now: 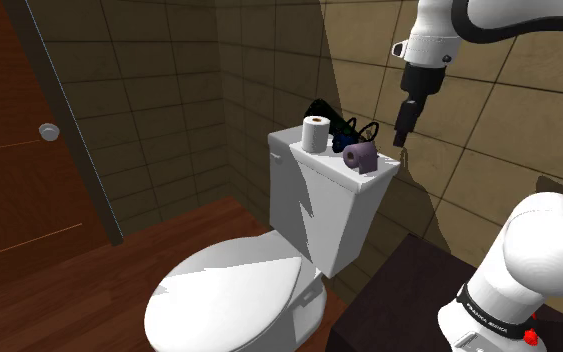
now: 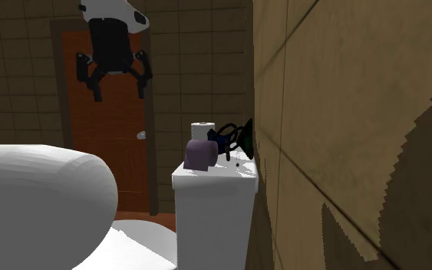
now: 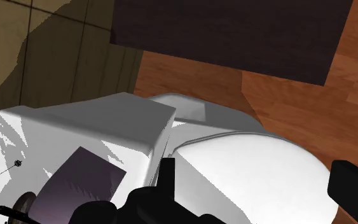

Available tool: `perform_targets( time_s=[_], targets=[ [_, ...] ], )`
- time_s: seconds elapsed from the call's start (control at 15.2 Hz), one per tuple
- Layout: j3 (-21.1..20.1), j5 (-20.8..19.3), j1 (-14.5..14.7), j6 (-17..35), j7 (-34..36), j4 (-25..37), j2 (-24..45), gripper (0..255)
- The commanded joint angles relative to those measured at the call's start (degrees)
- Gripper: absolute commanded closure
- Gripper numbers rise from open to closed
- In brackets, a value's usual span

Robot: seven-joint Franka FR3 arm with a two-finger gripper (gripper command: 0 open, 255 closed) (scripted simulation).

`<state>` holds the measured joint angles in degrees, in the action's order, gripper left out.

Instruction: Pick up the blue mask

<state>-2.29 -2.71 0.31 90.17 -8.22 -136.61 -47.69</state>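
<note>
The blue mask (image 1: 345, 130) with dark straps lies at the back of the white toilet tank lid (image 1: 321, 168), against the wall; in the second exterior view the mask (image 2: 222, 141) sits behind two paper rolls. My black gripper (image 1: 402, 134) hangs in the air above the tank's end nearest the stand, clear of the mask. In the second exterior view the gripper (image 2: 119, 90) is open, its fingers (image 2: 97, 93) spread wide with nothing between them. In the wrist view the open gripper (image 3: 260, 181) looks down past the tank lid (image 3: 88, 121).
A white paper roll (image 1: 315, 133) stands upright and a purple roll (image 1: 361, 155) lies on its side in front of the mask. A dark green-black object (image 2: 242, 138) sits beside the mask at the wall. Below are the toilet lid (image 1: 229, 295), a brown door (image 1: 9, 150) and the dark stand (image 3: 228, 32).
</note>
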Motion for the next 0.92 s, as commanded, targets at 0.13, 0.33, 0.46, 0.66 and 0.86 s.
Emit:
perform_targets(
  time_s=[0.13,0.33,0.46,0.66,0.86],
  targets=[
    [2.4,-0.9,-0.4,2.4,-2.6,0.8,3.1,0],
    [5.8,-1.8,-0.9,5.8,-6.6,2.6,8.1,0],
    [8.1,-2.1,-1.1,7.9,-9.2,4.3,11.8,0],
    [11.3,-1.9,-1.2,10.7,-13.3,7.4,17.6,0],
    [14.3,-1.0,-1.1,13.0,-17.5,11.2,23.9,0]
  ],
)
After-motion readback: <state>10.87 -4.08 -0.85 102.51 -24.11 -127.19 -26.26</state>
